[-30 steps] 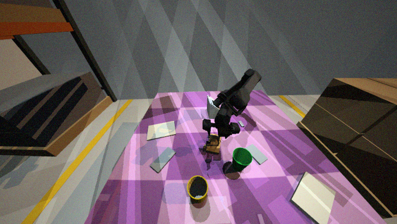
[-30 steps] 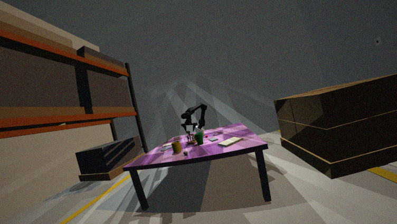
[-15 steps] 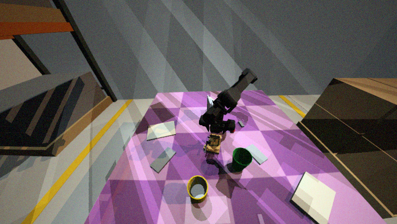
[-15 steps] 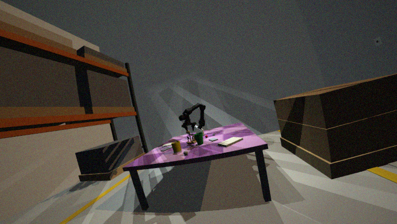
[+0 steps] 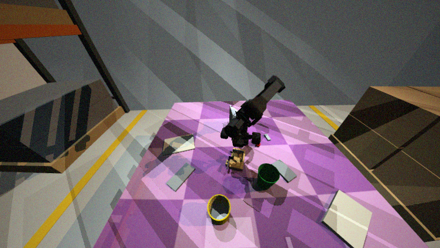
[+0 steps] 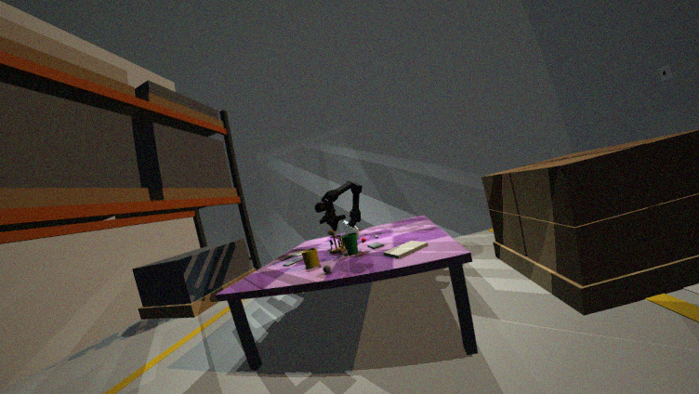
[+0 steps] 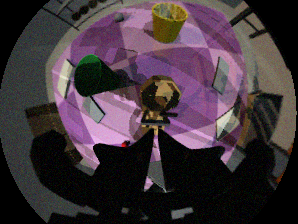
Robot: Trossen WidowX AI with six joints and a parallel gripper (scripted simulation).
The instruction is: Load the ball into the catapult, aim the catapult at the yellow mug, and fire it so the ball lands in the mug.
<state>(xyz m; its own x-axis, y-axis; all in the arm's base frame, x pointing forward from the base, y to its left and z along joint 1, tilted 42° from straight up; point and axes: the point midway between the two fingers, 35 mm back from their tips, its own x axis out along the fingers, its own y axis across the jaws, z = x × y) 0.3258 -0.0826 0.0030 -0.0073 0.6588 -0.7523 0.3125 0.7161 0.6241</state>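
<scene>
The small red ball (image 5: 258, 145) (image 6: 363, 240) (image 7: 125, 144) lies on the table, partly hidden by the arm in the top view and by a finger in the wrist view. The tan wooden catapult (image 5: 237, 162) (image 6: 336, 247) (image 7: 160, 95) stands near the table's middle; I cannot see a ball in it. The yellow mug (image 5: 219, 221) (image 6: 310, 258) (image 7: 167, 29) stands upright beyond the catapult. My gripper (image 5: 240, 144) (image 6: 336, 225) (image 7: 155, 130) is shut, with nothing visible between its fingertips. It points down above the table, just behind the catapult.
A green cup (image 5: 264, 182) (image 6: 351, 243) (image 7: 87, 79) stands between the catapult and a grey plate (image 5: 285, 171). Cream slabs (image 5: 348, 217) (image 5: 179, 144) and another grey plate (image 5: 181, 177) lie around them. A grey round object (image 6: 326, 269) (image 7: 119, 17) sits near the yellow mug.
</scene>
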